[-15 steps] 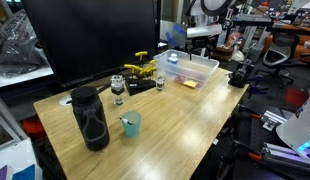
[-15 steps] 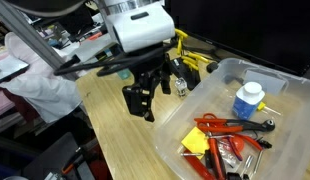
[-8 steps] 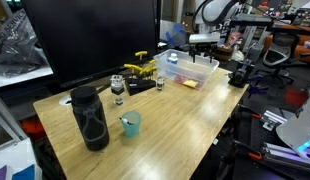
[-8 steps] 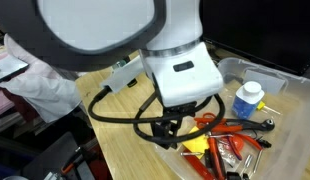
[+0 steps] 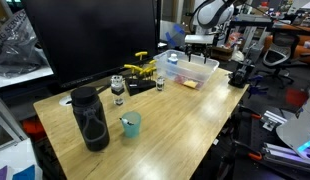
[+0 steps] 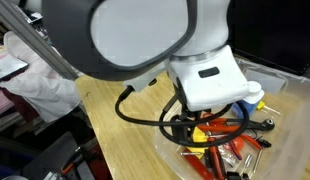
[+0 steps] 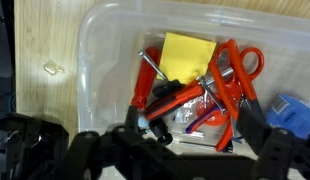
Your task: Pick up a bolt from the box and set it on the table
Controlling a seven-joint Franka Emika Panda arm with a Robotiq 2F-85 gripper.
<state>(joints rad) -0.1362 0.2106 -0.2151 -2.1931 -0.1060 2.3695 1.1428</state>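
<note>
Gripper (image 7: 180, 150) hangs over the clear box (image 7: 103, 48) at the worktop (image 5: 185, 120) end, jaws spread; choose your bolt, hard to spot among red-handled pliers (image 7: 230, 80), before descending straight.

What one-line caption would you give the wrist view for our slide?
Open gripper poised above the clear box holding red-handled tools and a yellow square.

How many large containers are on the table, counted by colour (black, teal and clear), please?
Black bottle: 1
Teal cup: 1
Clear box: 1
Total: 3
</note>
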